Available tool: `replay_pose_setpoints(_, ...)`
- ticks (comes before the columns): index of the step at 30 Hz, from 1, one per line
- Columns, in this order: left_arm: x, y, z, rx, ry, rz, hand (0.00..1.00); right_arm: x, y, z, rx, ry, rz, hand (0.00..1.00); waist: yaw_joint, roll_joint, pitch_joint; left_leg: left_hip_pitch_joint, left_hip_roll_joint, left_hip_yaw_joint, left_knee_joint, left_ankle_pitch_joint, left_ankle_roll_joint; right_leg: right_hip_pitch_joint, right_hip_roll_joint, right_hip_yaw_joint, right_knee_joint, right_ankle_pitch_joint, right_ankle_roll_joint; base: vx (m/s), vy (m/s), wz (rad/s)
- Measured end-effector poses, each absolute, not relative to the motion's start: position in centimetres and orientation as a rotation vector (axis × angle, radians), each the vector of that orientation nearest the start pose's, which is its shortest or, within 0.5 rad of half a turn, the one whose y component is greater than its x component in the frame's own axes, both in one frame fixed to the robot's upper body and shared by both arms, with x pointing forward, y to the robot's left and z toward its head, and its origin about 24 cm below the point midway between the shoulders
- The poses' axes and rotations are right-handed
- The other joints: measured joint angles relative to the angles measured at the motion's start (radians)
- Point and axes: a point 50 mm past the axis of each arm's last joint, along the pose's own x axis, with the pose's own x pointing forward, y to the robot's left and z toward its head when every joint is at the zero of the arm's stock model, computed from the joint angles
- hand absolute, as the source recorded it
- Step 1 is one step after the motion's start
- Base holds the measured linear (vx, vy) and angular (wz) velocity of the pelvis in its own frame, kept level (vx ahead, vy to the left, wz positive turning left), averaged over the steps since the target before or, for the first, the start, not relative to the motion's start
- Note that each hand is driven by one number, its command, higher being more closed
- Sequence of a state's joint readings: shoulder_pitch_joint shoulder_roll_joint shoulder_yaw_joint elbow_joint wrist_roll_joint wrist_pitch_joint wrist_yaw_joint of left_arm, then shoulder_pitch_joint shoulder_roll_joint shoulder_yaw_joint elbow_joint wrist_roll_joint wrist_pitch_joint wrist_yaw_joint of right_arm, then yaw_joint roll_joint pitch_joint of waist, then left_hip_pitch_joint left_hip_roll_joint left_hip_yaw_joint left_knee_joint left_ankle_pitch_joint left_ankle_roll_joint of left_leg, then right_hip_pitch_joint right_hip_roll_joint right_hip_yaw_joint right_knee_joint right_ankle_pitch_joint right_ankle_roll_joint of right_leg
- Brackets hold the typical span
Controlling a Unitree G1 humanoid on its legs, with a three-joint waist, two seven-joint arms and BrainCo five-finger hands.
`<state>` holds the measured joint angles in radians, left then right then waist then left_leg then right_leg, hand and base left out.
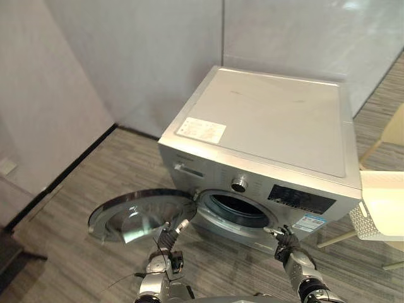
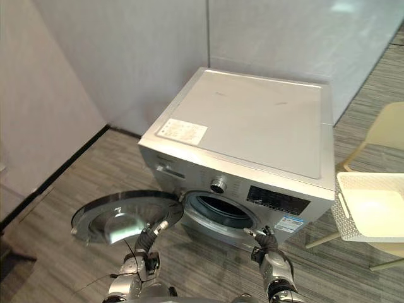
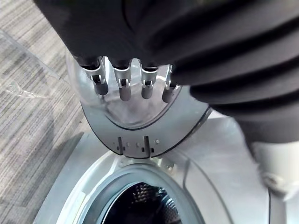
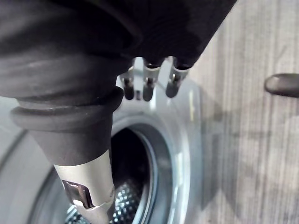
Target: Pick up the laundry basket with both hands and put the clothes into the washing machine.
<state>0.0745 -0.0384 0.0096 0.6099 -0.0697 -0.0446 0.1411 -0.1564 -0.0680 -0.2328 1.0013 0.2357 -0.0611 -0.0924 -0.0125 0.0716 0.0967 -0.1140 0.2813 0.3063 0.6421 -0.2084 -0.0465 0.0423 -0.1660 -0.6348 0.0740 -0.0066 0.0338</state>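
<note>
Before the washing machine [image 1: 265, 120] on grey floor [image 1: 76, 252], left robot hand [image 1: 168, 238] and right robot hand [image 1: 285, 243] splay

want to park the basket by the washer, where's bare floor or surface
Bare: the top of the washing machine, and the floor between its open door and the left wall. Crowded: the machine's right side, with basket and chair; left hand and right hand flank the drum opening.

White sticker [image 1: 201, 130] on washing machine [image 1: 271, 120] top: print unreadable.
</note>
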Motion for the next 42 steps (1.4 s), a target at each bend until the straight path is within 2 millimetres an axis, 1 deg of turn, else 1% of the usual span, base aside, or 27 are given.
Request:
replay_pose_setpoints(1, 18.4, 14.8, -9.9, -0.071, 0.628, 0.179, 0.00, 19.6, -20.5, -12.0, 0.229, 0.766, -0.394, 0.00, -0.005, 0.017, 0.000, 0.029, 0.002, -0.036, -0.071, -0.021, -0.047, -0.010, 0.007, -0.004, 0.008, 0.002, 0.003, -0.06, 0.194, 0.14)
replay_pose_setpoints(2, 19.2, 14.4, -8.5, -0.076, 0.558, 0.166, 0.00, 19.2, -20.9, -12.2, 0.221, 0.777, -0.404, 0.00, -0.009, 0.032, -0.008, 0.051, -0.034, -0.073, -0.190, -0.047, -0.093, -0.040, 0.003, -0.004, 0.011, 0.022, 0.008, -0.10, 0.245, 0.44)
replay_pose_setpoints(3, 20.4, 14.0, -6.5, -0.076, 0.453, 0.149, 0.00, 18.6, -20.8, -12.5, 0.223, 0.793, -0.409, 0.00, -0.014, 0.013, 0.002, 0.054, -0.068, -0.092, -0.270, -0.046, -0.092, -0.061, -0.012, -0.025, 0.010, 0.039, 0.012, -0.13, 0.244, 0.53)
replay_pose_setpoints(4, 21.0, 13.9, -5.4, -0.078, 0.399, 0.140, 0.00, 18.2, -20.7, -12.7, 0.227, 0.804, -0.412, 0.00, -0.015, 0.006, 0.005, 0.058, -0.080, -0.105, -0.304, -0.046, -0.091, -0.075, -0.018, -0.030, 0.009, 0.049, 0.009, -0.12, 0.204, 0.62)
replay_pose_setpoints(5, 21.7, 13.9, -3.7, -0.076, 0.314, 0.125, 0.00, 17.8, -20.3, -13.0, 0.239, 0.824, -0.416, 0.00, -0.013, -0.010, 0.015, 0.055, -0.097, -0.116, -0.344, -0.035, -0.074, -0.088, -0.030, -0.030, 0.010, 0.063, -0.001, -0.14, 0.192, 0.46)
replay_pose_setpoints(6, 22.0, 14.0, -1.7, -0.068, 0.213, 0.111, 0.00, 17.1, -19.3, -13.6, 0.264, 0.864, -0.423, 0.00, -0.011, -0.033, 0.018, 0.054, -0.123, -0.119, -0.393, -0.002, -0.044, -0.106, -0.048, -0.020, 0.010, 0.094, -0.007, -0.16, 0.199, 0.36)
replay_pose_setpoints(7, 22.0, 14.2, -1.1, -0.064, 0.181, 0.113, 0.00, 16.8, -19.1, -13.8, 0.275, 0.875, -0.429, 0.00, -0.011, -0.038, 0.017, 0.058, -0.132, -0.120, -0.417, 0.012, -0.044, -0.111, -0.056, -0.016, 0.010, 0.105, -0.006, -0.15, 0.135, 0.23)
replay_pose_setpoints(9, 21.7, 14.8, 0.6, -0.050, 0.092, 0.122, 0.00, 15.8, -19.2, -14.3, 0.272, 0.908, -0.455, 0.00, -0.008, -0.049, 0.016, 0.097, -0.182, -0.120, -0.539, 0.083, -0.023, -0.120, -0.094, 0.011, 0.010, 0.132, -0.002, -0.15, 0.095, 0.19)
replay_pose_setpoints(13, 21.5, 14.4, 1.8, -0.019, 0.026, 0.125, 0.00, 15.0, -18.5, -14.7, 0.255, 0.934, -0.428, 0.00, 0.013, -0.068, 0.020, 0.118, -0.211, -0.095, -0.602, 0.111, -0.008, -0.137, -0.118, 0.034, 0.009, 0.168, 0.001, -0.11, 0.048, -0.08)
replay_pose_setpoints(15, 21.5, 14.3, 2.5, 0.013, -0.005, 0.131, 0.00, 14.6, -17.5, -14.8, 0.255, 0.936, -0.395, 0.00, 0.025, -0.086, 0.019, 0.143, -0.197, -0.069, -0.623, 0.112, -0.003, -0.139, -0.112, 0.035, 0.020, 0.194, 0.001, -0.07, 0.012, -0.23)
replay_pose_setpoints(16, 21.5, 14.2, 2.8, 0.026, -0.020, 0.144, 0.00, 14.4, -16.9, -14.8, 0.255, 0.931, -0.372, 0.00, 0.025, -0.084, 0.017, 0.144, -0.167, -0.058, -0.623, 0.117, 0.005, -0.151, -0.092, 0.051, 0.044, 0.227, -0.011, -0.07, -0.012, -0.17)
replay_pose_setpoints(17, 21.5, 14.2, 2.9, 0.031, -0.028, 0.154, 0.00, 14.5, -16.6, -14.7, 0.260, 0.925, -0.366, 0.00, 0.025, -0.081, 0.017, 0.144, -0.148, -0.054, -0.622, 0.122, 0.012, -0.164, -0.083, 0.077, 0.078, 0.224, -0.016, -0.05, -0.016, 0.01)
replay_pose_setpoints(18, 21.6, 14.3, 3.0, 0.041, -0.035, 0.173, 0.00, 14.4, -16.0, -14.6, 0.269, 0.913, -0.352, 0.00, 0.020, -0.082, 0.018, 0.141, -0.120, -0.066, -0.620, 0.129, 0.010, -0.204, -0.075, 0.155, 0.209, 0.174, -0.034, -0.01, -0.035, 0.23)
replay_pose_setpoints(19, 21.5, 14.5, 3.1, 0.066, -0.038, 0.199, 0.00, 14.1, -15.7, -14.4, 0.274, 0.899, -0.343, 0.00, 0.008, -0.102, 0.009, 0.136, -0.108, -0.091, -0.618, 0.129, 0.000, -0.227, -0.063, 0.241, 0.318, 0.124, -0.019, 0.01, -0.055, 0.41)
replay_pose_setpoints(20, 21.5, 14.8, 3.0, 0.077, -0.038, 0.213, 0.00, 13.9, -15.6, -14.4, 0.279, 0.892, -0.343, 0.00, 0.000, -0.118, 0.000, 0.130, -0.107, -0.109, -0.619, 0.131, -0.003, -0.235, -0.057, 0.276, 0.347, 0.103, -0.008, 0.03, -0.098, 0.70)
replay_pose_setpoints(21, 21.5, 15.5, 3.0, 0.105, -0.033, 0.255, 0.00, 13.7, -15.7, -14.2, 0.282, 0.873, -0.348, 0.00, -0.014, -0.141, -0.013, 0.120, -0.110, -0.139, -0.631, 0.141, -0.020, -0.248, -0.047, 0.332, 0.383, 0.080, 0.000, 0.04, -0.081, 0.66)
replay_pose_setpoints(23, 21.4, 16.6, 2.9, 0.128, -0.027, 0.316, 0.00, 13.3, -16.3, -14.1, 0.273, 0.852, -0.365, 0.00, -0.027, -0.152, -0.027, 0.115, -0.102, -0.181, -0.664, 0.165, -0.045, -0.248, -0.027, 0.356, 0.383, 0.050, 0.016, 0.08, -0.108, 0.55)
replay_pose_setpoints(24, 21.4, 17.7, 3.0, 0.150, -0.023, 0.372, 0.00, 13.2, -16.6, -14.0, 0.268, 0.845, -0.369, 0.00, -0.026, -0.167, -0.038, 0.107, -0.108, -0.185, -0.672, 0.185, -0.054, -0.242, -0.025, 0.360, 0.354, 0.005, 0.016, 0.11, -0.136, 0.27)
replay_pose_setpoints(25, 21.4, 18.2, 3.0, 0.156, -0.020, 0.402, 0.00, 13.2, -16.6, -14.0, 0.266, 0.844, -0.369, 0.00, -0.026, -0.174, -0.043, 0.101, -0.112, -0.186, -0.674, 0.196, -0.057, -0.234, -0.025, 0.360, 0.326, -0.015, 0.019, 0.15, -0.167, 0.10)
replay_pose_setpoints(26, 21.3, 19.5, 3.1, 0.176, -0.016, 0.471, 0.00, 13.2, -16.9, -14.0, 0.267, 0.839, -0.367, 0.00, -0.025, -0.191, -0.056, 0.087, -0.115, -0.186, -0.672, 0.205, -0.061, -0.208, -0.014, 0.363, 0.244, -0.032, 0.028, 0.14, -0.169, -0.04)
replay_pose_setpoints(28, 21.0, 21.4, 3.3, 0.198, -0.007, 0.575, 0.00, 13.1, -17.0, -14.0, 0.275, 0.839, -0.369, 0.00, -0.023, -0.183, -0.057, 0.081, -0.111, -0.164, -0.673, 0.212, -0.066, -0.150, 0.013, 0.366, 0.097, -0.031, 0.026, 0.12, -0.163, -0.17)
replay_pose_setpoints(30, 21.2, 22.8, 3.9, 0.224, -0.027, 0.636, 0.00, 13.2, -17.0, -14.0, 0.279, 0.833, -0.357, 0.00, -0.019, -0.177, -0.062, 0.089, -0.103, -0.133, -0.685, 0.218, -0.076, -0.132, 0.030, 0.397, 0.024, -0.026, 0.026, 0.05, -0.117, -0.36)
replay_pose_setpoints(33, 21.6, 23.1, 4.3, 0.256, -0.039, 0.653, 0.00, 13.3, -17.5, -13.8, 0.265, 0.823, -0.353, 0.00, -0.022, -0.150, -0.072, 0.112, -0.074, -0.088, -0.712, 0.229, -0.094, -0.131, 0.067, 0.420, -0.013, 0.008, 0.011, -0.01, -0.085, -0.44)
replay_pose_setpoints(34, 21.7, 23.2, 4.5, 0.256, -0.045, 0.655, 0.00, 13.3, -17.6, -13.8, 0.262, 0.823, -0.353, 0.00, -0.023, -0.149, -0.072, 0.113, -0.071, -0.082, -0.714, 0.229, -0.094, -0.131, 0.071, 0.421, -0.018, 0.012, 0.012, -0.05, -0.047, -0.28)
replay_pose_setpoints(36, 23.0, 23.7, 5.0, 0.240, -0.059, 0.681, 0.00, 12.9, -18.0, -13.8, 0.253, 0.824, -0.339, 0.00, -0.027, -0.150, -0.072, 0.091, -0.062, -0.073, -0.711, 0.229, -0.094, -0.138, 0.083, 0.445, -0.052, 0.040, 0.008, -0.12, -0.027, -0.20)
replay_pose_setpoints(39, 24.5, 25.9, 6.3, 0.236, -0.086, 0.779, 0.00, 11.9, -17.8, -14.0, 0.228, 0.842, -0.292, 0.00, -0.030, -0.174, -0.072, 0.039, -0.064, -0.069, -0.716, 0.231, -0.100, -0.166, 0.086, 0.452, -0.110, 0.062, 0.029, -0.13, -0.027, -0.09)
replay_pose_setpoints(42, 25.5, 28.2, 8.1, 0.221, -0.130, 0.876, 0.00, 11.1, -17.6, -14.2, 0.221, 0.865, -0.264, 0.00, -0.029, -0.183, -0.064, 0.009, -0.052, -0.072, -0.740, 0.260, -0.109, -0.208, 0.102, 0.449, -0.118, 0.069, 0.025, -0.09, -0.065, 0.00)
